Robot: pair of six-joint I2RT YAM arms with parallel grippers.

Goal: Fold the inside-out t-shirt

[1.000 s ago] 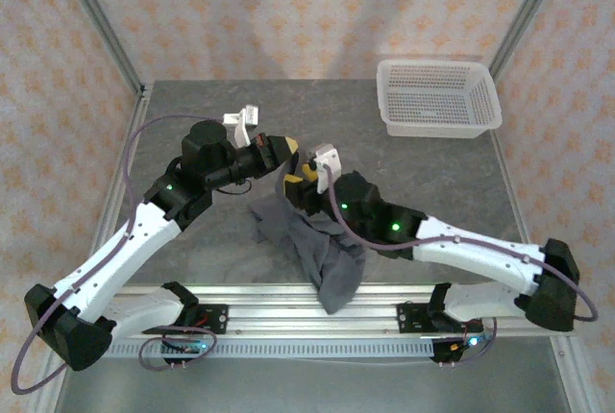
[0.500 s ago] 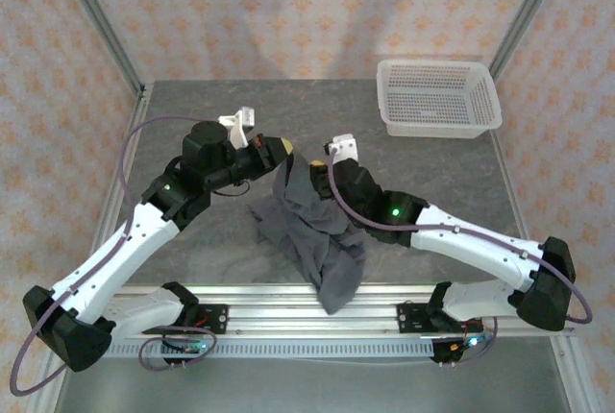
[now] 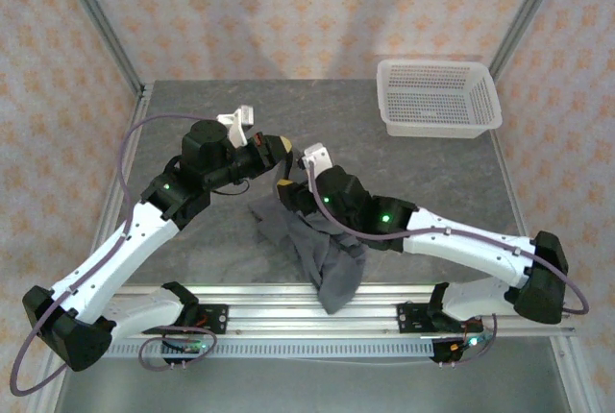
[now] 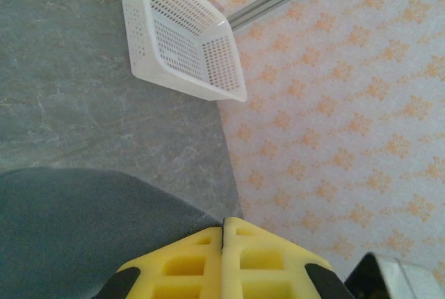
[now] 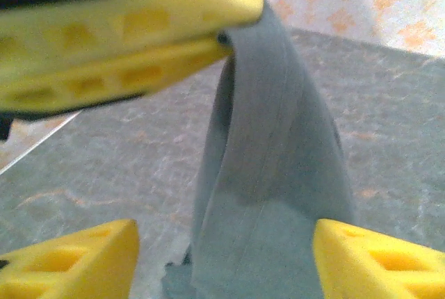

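Top external view is showing the inside-out t-shirt (image 3: 327,255) lying crumpled on the table (image 3: 413,182) toward the near edge, between the two arms, with its near end reaching over the metal rail (image 3: 250,298) at the front. The left gripper (image 3: 277,150) is hovering above the shirt's far end and pinching a raised strip of the dark fabric, its yellow fingers pressed flat together (the right wrist camera is catching the cloth coming out of their tips and falling in a tall fold to the table). The right gripper (image 5: 224,243) is sitting high up at that fold with its jaws standing wide apart, one finger on each side of the hanging strip and neither clearly touching it. A white mesh basket (image 3: 440,127) is resting at the far right corner, well apart from the shirt.
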